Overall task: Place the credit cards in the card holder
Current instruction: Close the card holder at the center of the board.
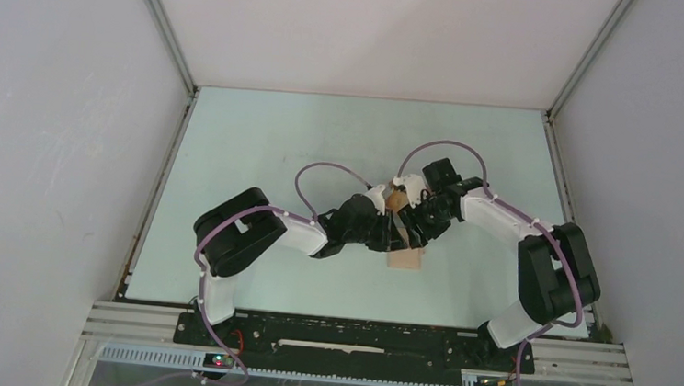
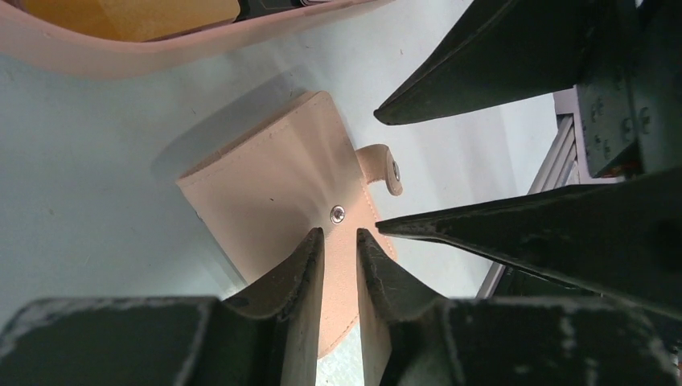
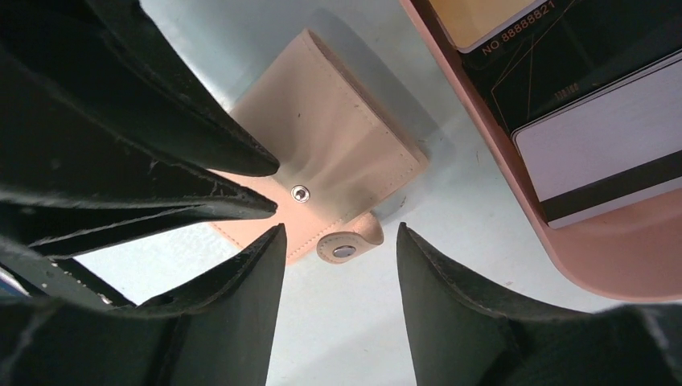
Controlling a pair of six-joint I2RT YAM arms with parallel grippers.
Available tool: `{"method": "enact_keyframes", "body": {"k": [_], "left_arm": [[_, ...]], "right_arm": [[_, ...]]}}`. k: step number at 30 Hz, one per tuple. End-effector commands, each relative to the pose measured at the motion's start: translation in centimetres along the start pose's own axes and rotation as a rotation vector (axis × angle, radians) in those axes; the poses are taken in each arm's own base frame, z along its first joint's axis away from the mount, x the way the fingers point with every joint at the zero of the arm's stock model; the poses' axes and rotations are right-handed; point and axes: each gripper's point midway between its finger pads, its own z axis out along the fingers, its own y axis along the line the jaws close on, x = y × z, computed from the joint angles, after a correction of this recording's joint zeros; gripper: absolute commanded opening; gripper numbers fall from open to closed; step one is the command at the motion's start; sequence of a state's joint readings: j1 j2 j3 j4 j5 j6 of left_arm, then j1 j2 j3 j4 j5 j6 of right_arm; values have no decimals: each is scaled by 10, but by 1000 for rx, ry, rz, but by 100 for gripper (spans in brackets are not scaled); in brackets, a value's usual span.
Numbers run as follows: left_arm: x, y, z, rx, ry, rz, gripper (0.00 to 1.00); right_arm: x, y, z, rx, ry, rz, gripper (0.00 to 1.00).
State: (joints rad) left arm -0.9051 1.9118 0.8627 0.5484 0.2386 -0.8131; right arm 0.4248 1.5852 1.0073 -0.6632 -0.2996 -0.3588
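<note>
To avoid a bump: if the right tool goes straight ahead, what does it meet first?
Probably the snap tab of the wallet, just before the right tool; depth is unclear.

Our left arm (image 1: 252,237) and right arm (image 1: 511,227) bend inward with wrists pitched down, so the fingertips nearly meet. The left gripper (image 2: 339,233) keeps only a narrow slit between its jaws. Directly opposite it, the right gripper (image 3: 338,233) stands about half open.

Card holder (image 3: 338,149) lies beside the tray (image 3: 611,269) holding credit cards (image 3: 599,153).
</note>
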Motion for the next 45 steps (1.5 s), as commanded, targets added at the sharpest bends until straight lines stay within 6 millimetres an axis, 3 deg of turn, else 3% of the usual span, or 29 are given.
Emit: {"method": "enact_keyframes", "body": {"k": [1,14,37,45], "left_arm": [[4,5,-3,-3,-6,-11,26],[4,7,-4,-8,-10,-16,26],[-2,7,-5,-15,-14,-14,25],[-3,5,-7,-12,-16,-10,25]], "right_arm": [[-6,-8,0,77,21,-13,61],[-9,-21,-15,174,-4,-40,47],[9,-17,-26,70,-4,61,30],[12,-16,-26,10,-1,104,12]]}}
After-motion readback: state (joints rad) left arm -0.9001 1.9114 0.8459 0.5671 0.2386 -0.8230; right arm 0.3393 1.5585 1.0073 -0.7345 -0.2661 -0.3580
